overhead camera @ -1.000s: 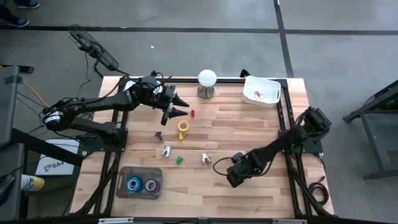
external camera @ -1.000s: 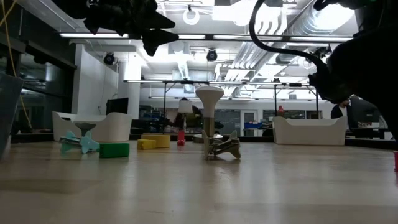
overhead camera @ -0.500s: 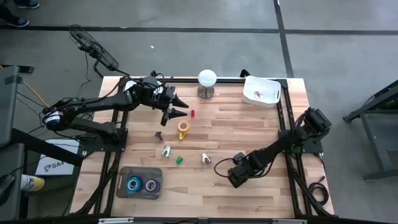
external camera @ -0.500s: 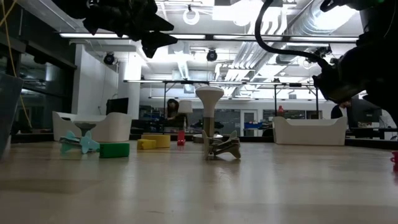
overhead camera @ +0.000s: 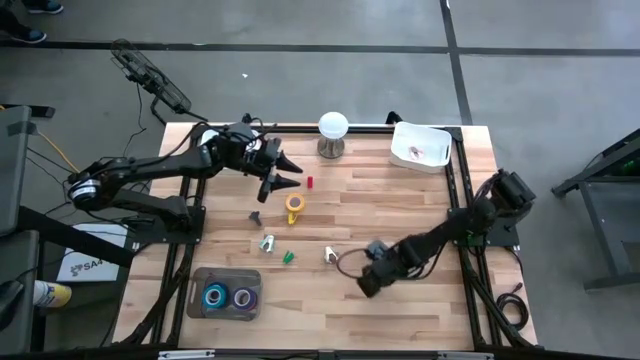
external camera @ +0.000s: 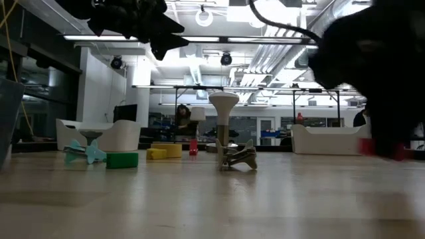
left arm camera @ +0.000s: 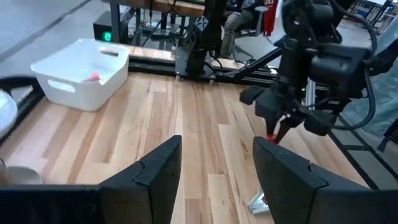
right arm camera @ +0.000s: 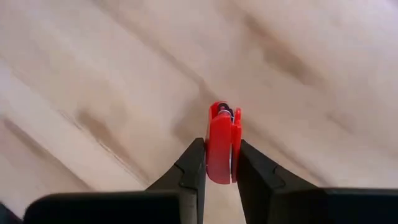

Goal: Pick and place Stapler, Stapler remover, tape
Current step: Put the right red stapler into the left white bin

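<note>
The right hand [right arm camera: 219, 163] is closed on a small red stapler, which stands pinched between its two fingers just above the wooden counter [overhead camera: 400, 210]. A silvery stapler remover [overhead camera: 331, 256] lies just beside this hand. The left hand [overhead camera: 284, 171] hovers with fingers apart, holding nothing; the yellow-orange tape [overhead camera: 293, 205] lies near below it. Blue and purple tape rolls [overhead camera: 228, 297] sit in a tray [overhead camera: 195, 300], well apart from both hands.
</note>
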`<state>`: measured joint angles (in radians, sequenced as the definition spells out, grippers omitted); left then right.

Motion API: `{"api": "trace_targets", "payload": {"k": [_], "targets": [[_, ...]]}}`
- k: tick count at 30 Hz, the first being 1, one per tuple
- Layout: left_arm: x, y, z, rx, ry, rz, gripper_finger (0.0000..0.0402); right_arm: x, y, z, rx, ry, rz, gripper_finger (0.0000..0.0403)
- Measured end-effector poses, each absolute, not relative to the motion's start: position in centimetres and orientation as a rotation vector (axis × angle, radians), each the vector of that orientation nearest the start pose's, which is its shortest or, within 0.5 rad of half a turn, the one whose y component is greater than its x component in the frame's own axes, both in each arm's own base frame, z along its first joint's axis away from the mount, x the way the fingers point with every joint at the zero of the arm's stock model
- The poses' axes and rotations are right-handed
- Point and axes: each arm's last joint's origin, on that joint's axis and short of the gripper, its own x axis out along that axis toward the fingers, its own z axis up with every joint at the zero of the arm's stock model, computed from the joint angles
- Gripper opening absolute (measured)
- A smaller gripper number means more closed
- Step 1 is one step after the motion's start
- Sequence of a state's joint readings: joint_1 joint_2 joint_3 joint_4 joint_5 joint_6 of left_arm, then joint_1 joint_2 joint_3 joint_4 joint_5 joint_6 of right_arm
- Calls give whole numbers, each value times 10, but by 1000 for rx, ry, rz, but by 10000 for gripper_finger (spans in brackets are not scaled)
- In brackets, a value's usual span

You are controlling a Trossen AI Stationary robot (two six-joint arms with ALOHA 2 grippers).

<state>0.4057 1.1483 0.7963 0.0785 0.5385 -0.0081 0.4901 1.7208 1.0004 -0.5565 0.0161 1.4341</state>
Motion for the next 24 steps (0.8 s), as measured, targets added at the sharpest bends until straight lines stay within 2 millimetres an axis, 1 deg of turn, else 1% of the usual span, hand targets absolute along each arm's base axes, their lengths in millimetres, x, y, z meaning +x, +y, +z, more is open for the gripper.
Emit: {"api": "trace_targets", "payload": {"k": [3, 7, 11, 15, 19, 24], "targets": [[235, 85, 293, -116, 235, -134, 195, 286, 136, 165, 893, 1141, -470, 53], [233, 84, 296, -102, 222, -149, 195, 302, 117, 189, 845, 916, -384, 53], [232, 82, 301, -103, 185, -186, 195, 316, 92, 215, 757, 696, -338, 53], [232, 80, 310, -108, 116, -252, 195, 323, 67, 239, 651, 539, -296, 53], [232, 79, 317, -122, 59, -316, 195, 326, 45, 258, 552, 416, -261, 53], [232, 79, 323, -149, 13, -319, 195, 327, 21, 278, 448, 304, -207, 53]]}}
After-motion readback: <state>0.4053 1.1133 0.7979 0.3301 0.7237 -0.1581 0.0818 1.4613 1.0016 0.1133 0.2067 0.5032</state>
